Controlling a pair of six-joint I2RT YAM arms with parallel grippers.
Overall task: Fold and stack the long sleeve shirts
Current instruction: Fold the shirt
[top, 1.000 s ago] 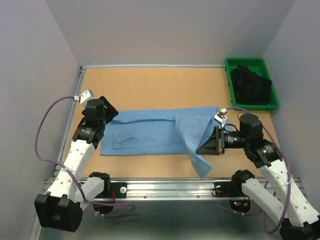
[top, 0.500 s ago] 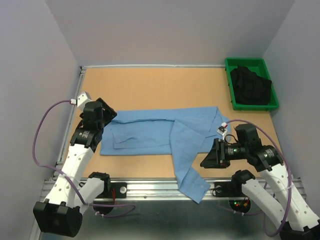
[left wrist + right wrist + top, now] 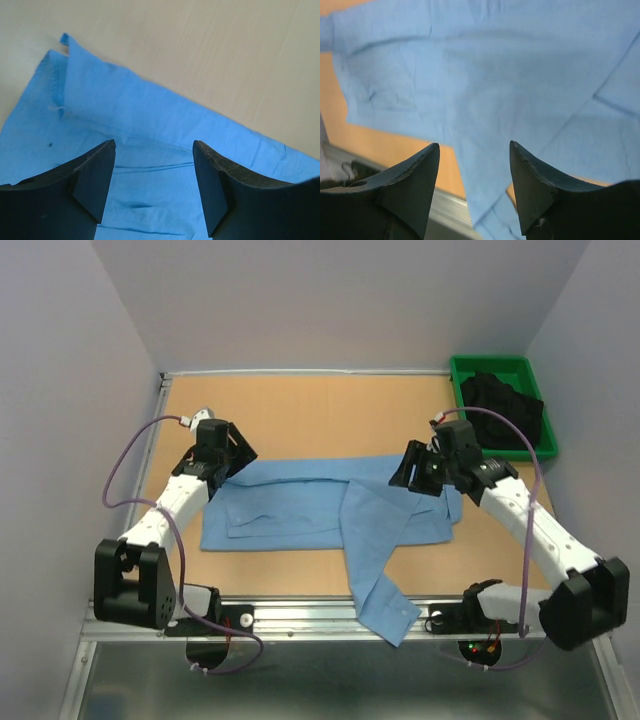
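Hovering w/ left gripper & right gripper open, empty over shirt; we risk sleeve overhanging table edge dragging it off.

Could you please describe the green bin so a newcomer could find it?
Start at the tan table and go to its far right corner. The green bin sits there, holding dark fabric. It is the only container, clear of the blue shirt.
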